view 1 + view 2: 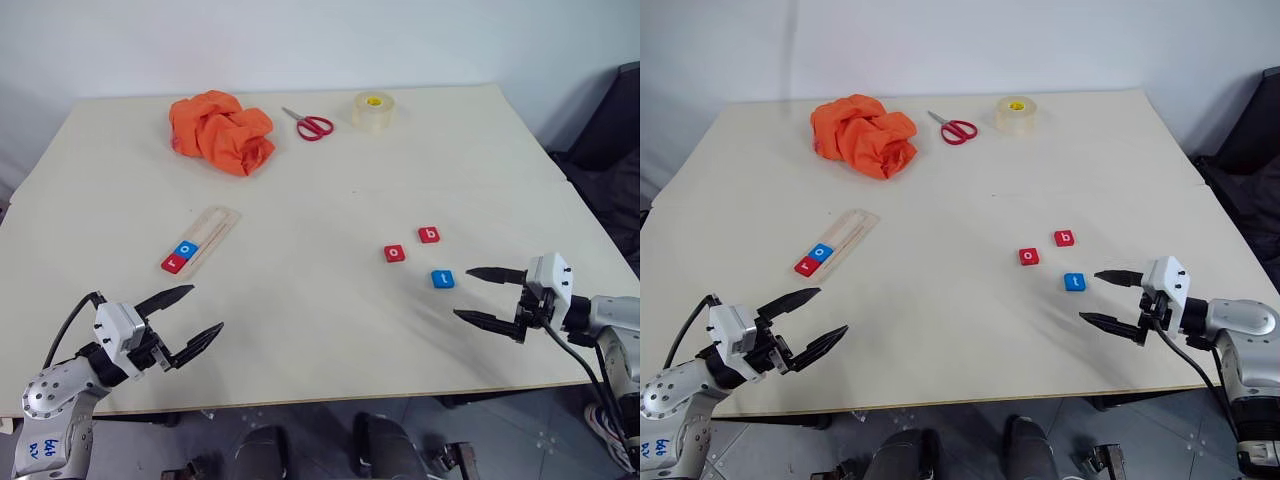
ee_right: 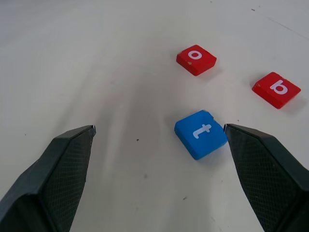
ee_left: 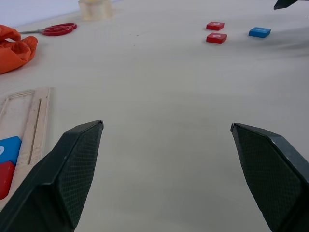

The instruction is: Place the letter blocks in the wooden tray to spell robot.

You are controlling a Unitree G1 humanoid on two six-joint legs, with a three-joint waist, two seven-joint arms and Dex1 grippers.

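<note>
left gripper: jaws wide apart, empty | right gripper: jaws wide apart, empty

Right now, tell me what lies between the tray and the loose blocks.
Nothing: bare table runs from the tray to the red o block, as the left eye view shows.
</note>
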